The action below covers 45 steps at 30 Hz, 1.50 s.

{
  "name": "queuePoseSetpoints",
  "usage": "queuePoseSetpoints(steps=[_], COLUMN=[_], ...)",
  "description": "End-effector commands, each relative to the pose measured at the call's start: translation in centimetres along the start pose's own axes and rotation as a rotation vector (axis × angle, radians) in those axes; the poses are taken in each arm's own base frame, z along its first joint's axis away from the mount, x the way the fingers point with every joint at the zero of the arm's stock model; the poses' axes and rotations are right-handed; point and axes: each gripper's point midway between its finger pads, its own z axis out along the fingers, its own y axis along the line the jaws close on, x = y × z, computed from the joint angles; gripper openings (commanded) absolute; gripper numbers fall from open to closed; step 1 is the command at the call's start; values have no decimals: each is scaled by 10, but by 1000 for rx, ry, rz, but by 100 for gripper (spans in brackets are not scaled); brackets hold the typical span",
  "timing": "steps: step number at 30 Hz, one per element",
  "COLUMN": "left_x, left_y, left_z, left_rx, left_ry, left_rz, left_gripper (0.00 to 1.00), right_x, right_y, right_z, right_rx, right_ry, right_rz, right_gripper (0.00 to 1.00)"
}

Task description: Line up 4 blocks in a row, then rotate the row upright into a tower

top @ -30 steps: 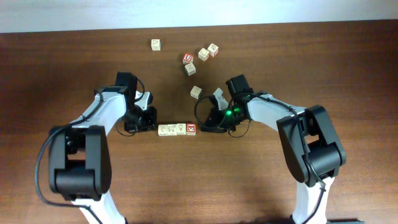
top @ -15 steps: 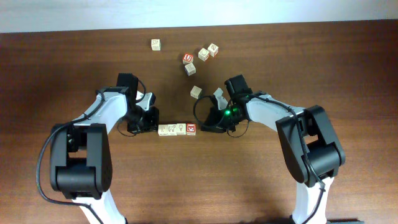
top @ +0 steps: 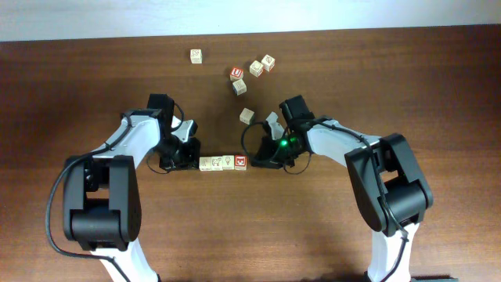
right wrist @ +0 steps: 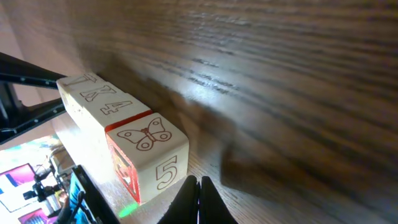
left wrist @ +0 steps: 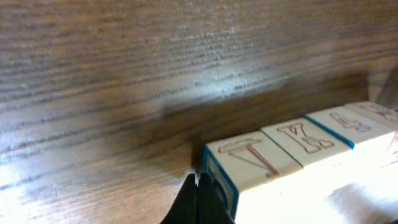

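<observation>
Four pale-wood blocks lie in a tight row [top: 223, 163] at mid-table. The left wrist view shows the blue-edged end block [left wrist: 249, 165], then the others [left wrist: 308, 138] running away to the right. In the right wrist view the near end block [right wrist: 149, 152] has a red edge, a butterfly on top and a "5" on its side. My left gripper [top: 195, 160] is shut, its tips [left wrist: 198, 190] against the blue-edged face. My right gripper [top: 252, 160] is also shut and holds nothing. Its tips [right wrist: 199, 190] sit just beside the "5" face.
Loose cubes lie farther back: one at the far left [top: 196, 56], a red-topped one [top: 236, 73], a pale one [top: 239, 86] below it, two more [top: 262, 65] to the right, and a single cube [top: 247, 116] close to the right arm.
The left gripper has barely moved at the row's left end. The right gripper has edged slightly left toward the right end. The row itself has barely shifted.
</observation>
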Motion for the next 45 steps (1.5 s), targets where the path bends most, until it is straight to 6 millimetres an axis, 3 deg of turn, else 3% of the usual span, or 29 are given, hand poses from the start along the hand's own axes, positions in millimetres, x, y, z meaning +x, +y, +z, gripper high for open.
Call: queuePoseSetpoints(steps=[1, 22, 30, 45], left_x=[-13, -12, -8, -8], left_y=[-10, -11, -30, -31], left_z=[-14, -14, -6, -6], left_rx=[15, 20, 18, 18], left_ry=[-44, -40, -25, -26], left_rz=[56, 55, 113, 117], left_gripper=[0, 0, 0, 0], right_x=[1, 2, -3, 1], right_y=[3, 21, 36, 69], right_z=[-2, 6, 4, -4], right_rx=[12, -35, -104, -114], right_ry=[-10, -8, -16, -43], right_rz=[-9, 11, -29, -117], right_gripper=[4, 4, 5, 5])
